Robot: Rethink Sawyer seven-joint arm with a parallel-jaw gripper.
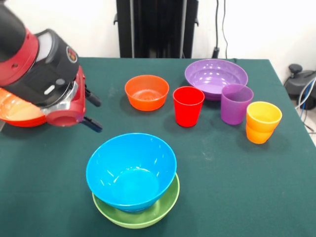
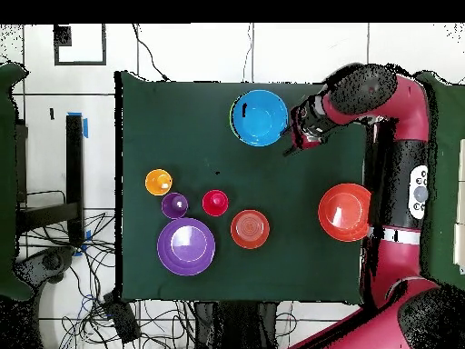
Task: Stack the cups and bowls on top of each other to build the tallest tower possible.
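A deep light blue bowl sits nested in a lime green bowl at the table's near side; the pair also shows in the overhead view. My gripper hangs just left of it, open and empty, with dark fingertips apart; it also shows in the overhead view. A small orange bowl, red cup, purple cup and waisted orange cup stand apart. The wide purple bowl is behind them. The orange-red bowl is partly hidden by the arm. No dark blue bowl shows.
The red and black arm runs along the table's side above the orange-red bowl. The green table's edge is close to the orange cup. Cables and a black stand lie off the table.
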